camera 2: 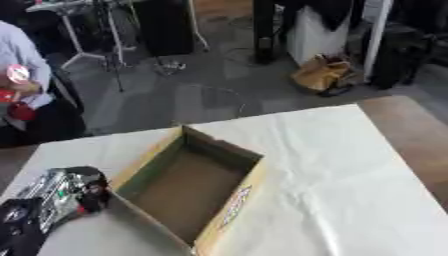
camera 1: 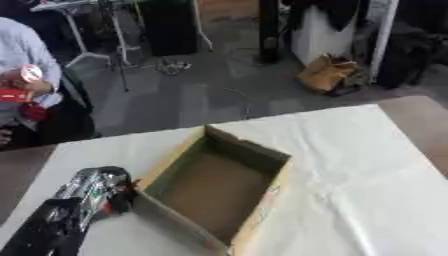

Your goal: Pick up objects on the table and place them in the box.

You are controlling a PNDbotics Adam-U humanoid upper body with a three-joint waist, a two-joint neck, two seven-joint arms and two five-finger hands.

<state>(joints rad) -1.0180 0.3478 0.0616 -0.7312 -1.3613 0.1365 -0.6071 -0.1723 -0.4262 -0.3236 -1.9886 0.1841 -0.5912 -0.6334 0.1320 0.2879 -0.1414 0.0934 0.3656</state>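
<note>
Your left hand (camera 1: pixel 98 189) enters from the lower left of the frame, silver and black, with the arm cut off by the bottom edge. Its fingers are blurred and bunched against the near-left wall of the cardboard box (camera 1: pixel 262 150); you cannot tell whether they are curled or straight, nor whether they hold anything. A small red spot shows at the fingertips, too indistinct to name.

Your right hand appears in neither eye view.

The box sits open-topped in the lower centre of the frame, turned at an angle to the table edges. Its near corner is cut off by the bottom edge. The brown floor inside is visible, but the strip under the near walls is hidden. A printed label on the right wall cannot be read.

The table (camera 1: pixel 367 175), under a white cloth, has open room to the right of the box. A bare brown edge shows at right and far left.

No loose object is discernible on the cloth. At the upper left, a person is partly cut off, holding something red and white, away from the table.
</note>
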